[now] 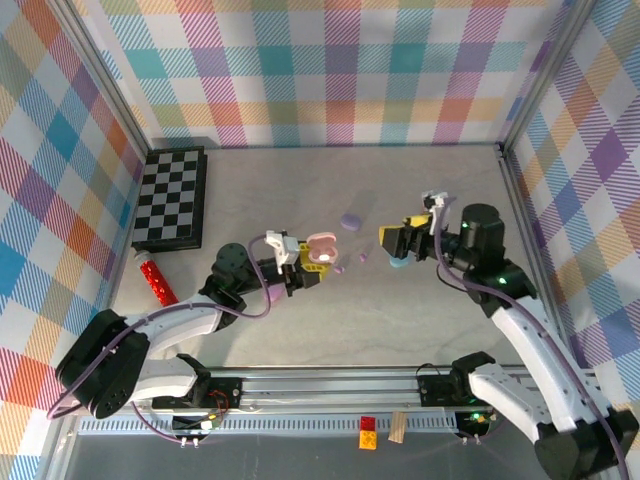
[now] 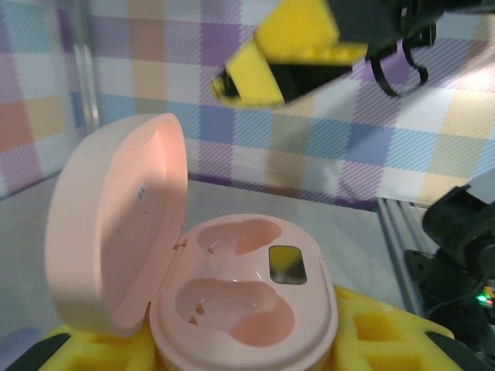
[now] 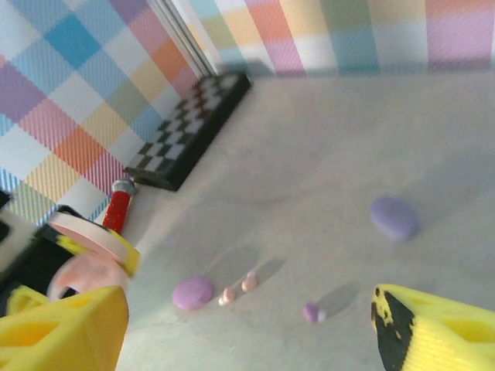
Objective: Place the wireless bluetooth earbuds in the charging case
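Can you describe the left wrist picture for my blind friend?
An open pink charging case, both slots empty, sits between the left yellow fingers. The right arm's yellow fingers hang above, before a plaid wall.

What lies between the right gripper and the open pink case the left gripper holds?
Two pink earbuds and a lilac earbud, beside a lilac pebble-shaped piece; the right wrist view shows them.
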Action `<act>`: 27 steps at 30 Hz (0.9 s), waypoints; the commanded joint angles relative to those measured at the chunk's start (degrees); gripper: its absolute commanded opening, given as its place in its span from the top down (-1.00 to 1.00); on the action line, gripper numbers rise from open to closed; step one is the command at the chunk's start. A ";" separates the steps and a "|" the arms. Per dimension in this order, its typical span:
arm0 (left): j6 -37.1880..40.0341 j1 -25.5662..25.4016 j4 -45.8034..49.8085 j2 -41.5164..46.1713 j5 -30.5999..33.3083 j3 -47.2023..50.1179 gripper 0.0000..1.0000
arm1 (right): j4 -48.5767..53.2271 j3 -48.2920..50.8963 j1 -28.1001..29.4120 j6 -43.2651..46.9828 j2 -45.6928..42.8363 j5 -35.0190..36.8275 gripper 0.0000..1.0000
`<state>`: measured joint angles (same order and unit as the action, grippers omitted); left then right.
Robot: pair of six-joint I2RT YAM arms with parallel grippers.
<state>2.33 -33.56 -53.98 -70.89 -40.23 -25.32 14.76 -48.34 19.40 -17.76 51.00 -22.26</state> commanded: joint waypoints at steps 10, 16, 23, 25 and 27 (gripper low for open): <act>-2.01 15.28 -3.13 5.17 -2.54 4.51 0.34 | -13.99 6.15 6.82 -19.98 20.83 -1.03 -0.54; -3.42 21.03 -5.05 5.45 -4.08 4.66 0.34 | -17.66 0.88 12.92 -19.38 34.27 -1.66 -0.53; -5.90 24.39 -8.80 4.59 -4.75 4.66 0.34 | -19.36 -9.43 17.74 -19.42 50.79 -3.73 -0.52; -6.11 24.75 -9.26 4.60 -4.89 4.75 0.34 | -19.19 -12.45 18.69 -19.46 54.73 -4.56 -0.51; -6.17 24.92 -9.09 4.68 -5.01 4.65 0.34 | -17.98 -16.01 19.41 -18.95 58.35 -5.57 -0.47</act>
<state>-2.50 -9.56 -59.29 -66.78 -43.07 -20.82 -2.72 -60.40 37.76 -36.91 106.04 -25.12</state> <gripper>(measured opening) 0.360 0.740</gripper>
